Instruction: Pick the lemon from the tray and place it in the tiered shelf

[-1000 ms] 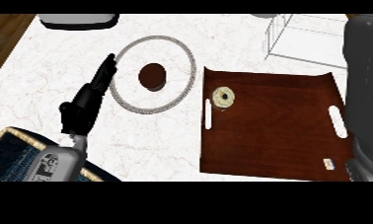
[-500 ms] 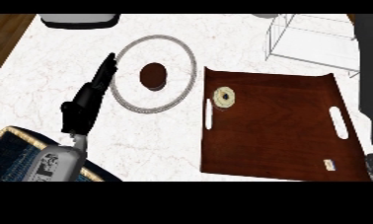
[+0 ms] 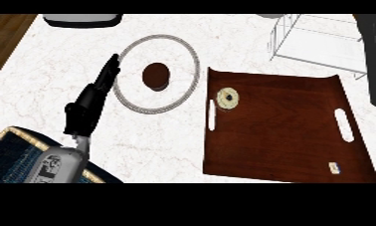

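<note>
The lemon (image 3: 228, 98), a small round pale yellow piece, lies on the brown tray (image 3: 294, 135) near its left handle slot. The white wire tiered shelf (image 3: 316, 41) stands at the back right, behind the tray. My left hand (image 3: 89, 105) rests on the counter left of the tray, fingers straight and pointing away, holding nothing. A dark part of my right hand (image 3: 366, 38) shows at the right edge beside the shelf; most of it is cut off by the frame.
A round glass lid (image 3: 183, 56) with a dark knob lies between my left hand and the tray. A blue-lined basket (image 3: 22, 145) sits at the front left, a grey appliance (image 3: 81, 19) at the back left. A small white tag (image 3: 334, 168) lies on the tray's front right.
My right arm has pulled away from the tray's right side, up along the right edge towards the shelf. The left hand and the lemon have not moved.
</note>
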Controlling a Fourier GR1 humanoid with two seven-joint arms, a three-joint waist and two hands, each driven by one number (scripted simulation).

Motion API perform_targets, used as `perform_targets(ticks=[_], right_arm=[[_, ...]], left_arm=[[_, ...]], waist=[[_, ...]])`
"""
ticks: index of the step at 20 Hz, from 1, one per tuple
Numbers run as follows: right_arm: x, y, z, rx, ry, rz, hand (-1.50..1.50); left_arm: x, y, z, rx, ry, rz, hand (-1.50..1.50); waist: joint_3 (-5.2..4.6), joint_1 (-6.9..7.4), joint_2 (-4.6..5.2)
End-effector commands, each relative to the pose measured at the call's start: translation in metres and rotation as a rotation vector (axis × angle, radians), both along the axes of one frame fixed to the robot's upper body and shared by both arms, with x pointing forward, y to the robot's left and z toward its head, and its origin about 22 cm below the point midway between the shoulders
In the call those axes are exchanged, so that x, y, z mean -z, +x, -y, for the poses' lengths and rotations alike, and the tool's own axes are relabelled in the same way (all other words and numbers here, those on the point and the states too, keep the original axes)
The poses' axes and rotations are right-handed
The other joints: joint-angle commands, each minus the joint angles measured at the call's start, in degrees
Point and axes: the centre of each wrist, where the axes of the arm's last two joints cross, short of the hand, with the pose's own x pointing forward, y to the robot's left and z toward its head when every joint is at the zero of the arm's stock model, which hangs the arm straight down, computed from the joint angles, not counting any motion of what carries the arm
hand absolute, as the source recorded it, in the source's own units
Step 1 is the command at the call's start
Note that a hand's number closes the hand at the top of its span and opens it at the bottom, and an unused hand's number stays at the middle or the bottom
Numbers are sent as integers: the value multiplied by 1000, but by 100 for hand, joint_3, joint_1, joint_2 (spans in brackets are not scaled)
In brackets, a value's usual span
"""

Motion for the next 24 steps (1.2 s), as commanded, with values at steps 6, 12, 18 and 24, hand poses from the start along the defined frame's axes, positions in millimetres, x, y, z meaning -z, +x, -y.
perform_targets(ticks=[6,12,18,24], right_arm=[[16,11,36,-138,217,221,150],[21,18,68,-141,232,222,150],[36,22,94,125,150,107,150],[56,20,110,179,202,109,-150]], left_arm=[[26,-7,8,6,-33,-48,0],[24,-3,-3,-28,-39,-29,0],[11,-5,-2,-13,-39,-55,0],[8,9,-3,-29,-26,-45,0]], waist=[[-88,-48,49],[-90,-39,45],[-103,-39,33],[-91,-100,34]])
